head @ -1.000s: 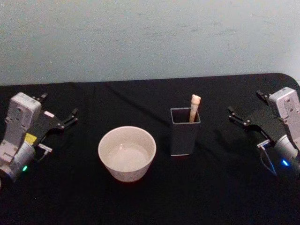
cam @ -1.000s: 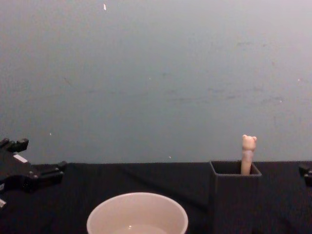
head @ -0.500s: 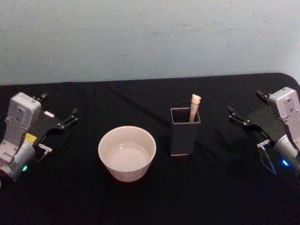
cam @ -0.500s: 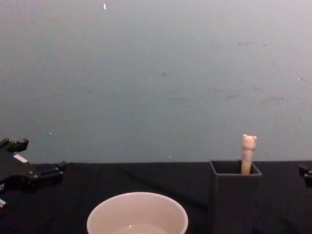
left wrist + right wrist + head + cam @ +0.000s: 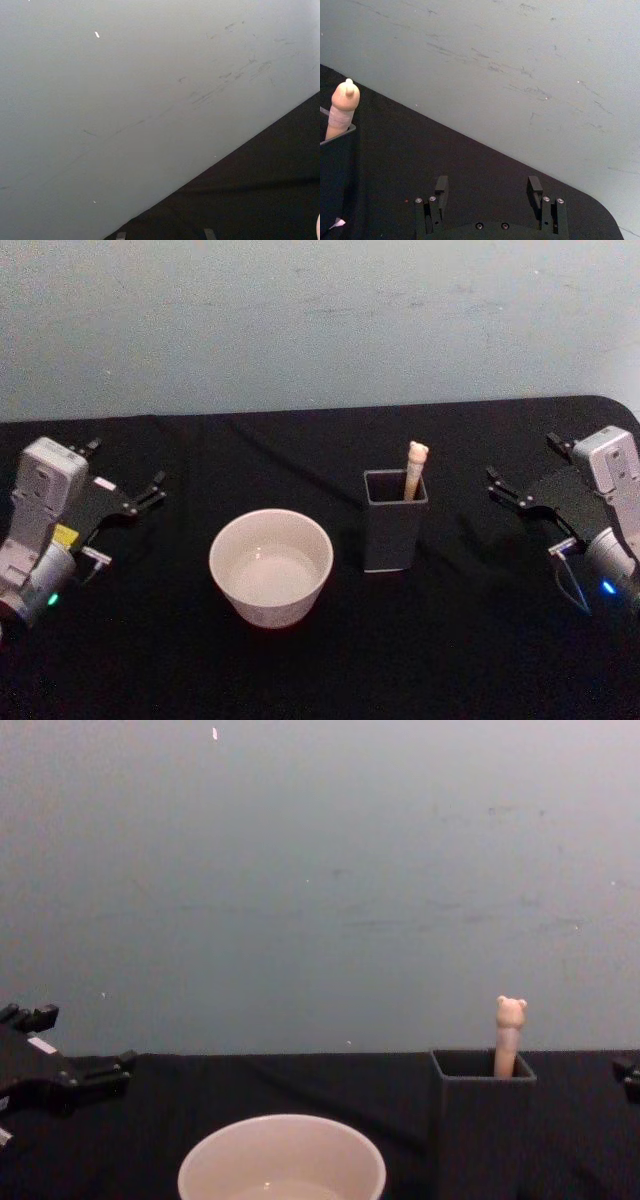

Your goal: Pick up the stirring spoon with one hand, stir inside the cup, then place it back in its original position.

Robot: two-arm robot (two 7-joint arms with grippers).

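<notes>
The stirring spoon [image 5: 415, 472] stands in the dark grey square holder [image 5: 393, 535] at mid-table, its beige bear-head handle [image 5: 510, 1032] poking above the rim; its bowl is hidden inside. The wide cream cup [image 5: 270, 565] sits just left of the holder, also seen low in the chest view [image 5: 282, 1160]. My left gripper [image 5: 128, 465] rests open and empty at the table's left side, well away from the cup. Off to the right of the holder, my right gripper [image 5: 522, 457] is open and empty; its wrist view shows its fingers [image 5: 441, 186] spread, with the spoon [image 5: 342, 107] off to one side.
A black cloth covers the table [image 5: 320, 660], with its back edge against a pale grey-blue wall [image 5: 320, 320]. The table's rounded far right corner [image 5: 615, 405] lies just behind the right gripper. Bare cloth lies between each gripper and the two vessels.
</notes>
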